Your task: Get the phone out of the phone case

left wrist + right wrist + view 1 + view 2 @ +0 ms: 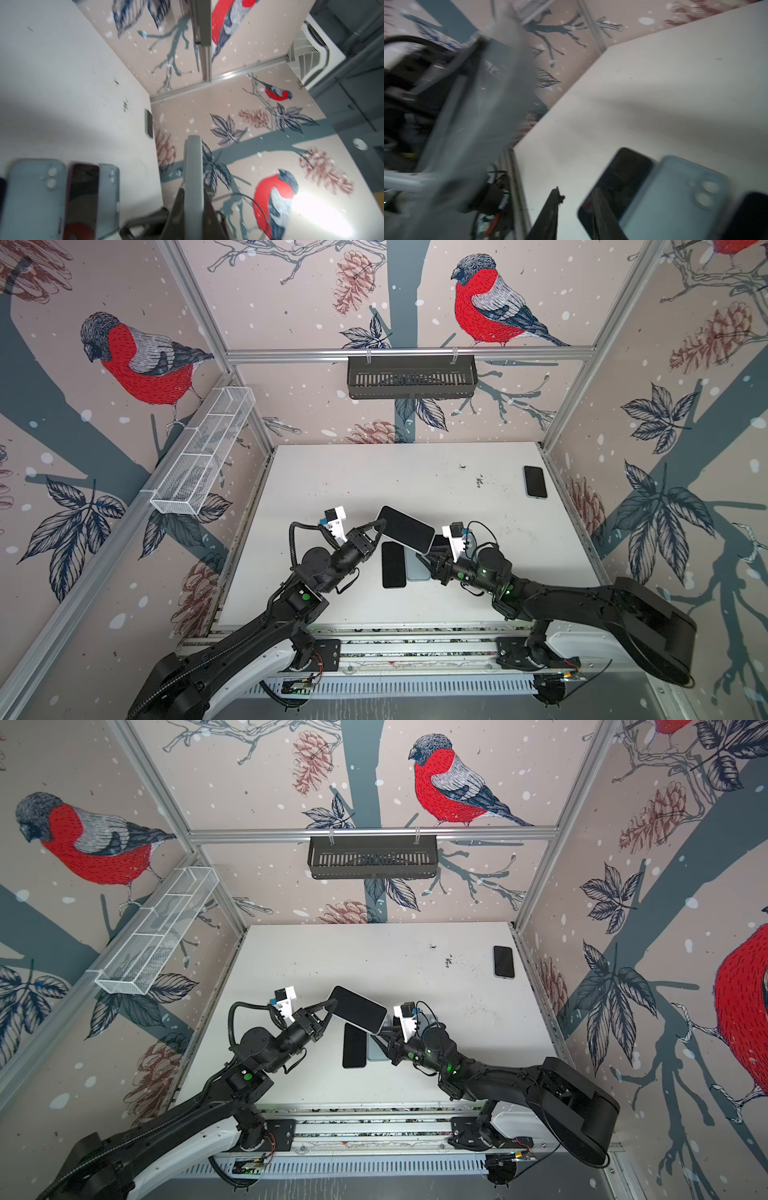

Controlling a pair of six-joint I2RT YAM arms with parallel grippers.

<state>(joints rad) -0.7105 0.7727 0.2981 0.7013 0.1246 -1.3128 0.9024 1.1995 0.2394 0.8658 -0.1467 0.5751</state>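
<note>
The cased phone (405, 529) is held above the table (374, 477) by the left fingers (368, 527), clamped on its corner; only the left wrist view shows it edge-on. The right fingers (553, 205) are parted and empty, with open table beyond.

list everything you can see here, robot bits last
held phone: 1, black, raised mid-table
black phone: 1, black, table centre
blue case: 1, light blue, beside it
dark phone: 1, dark, between the cases
second case: 1, grey-blue, beside dark phone
far phone: 1, black, back right
black basket: 1, black, rear rail
mesh basket: 1, white, left wall
table: 1, white, underneath
left gripper: 1, black, shut on held phone
right gripper: 1, black, open
</note>
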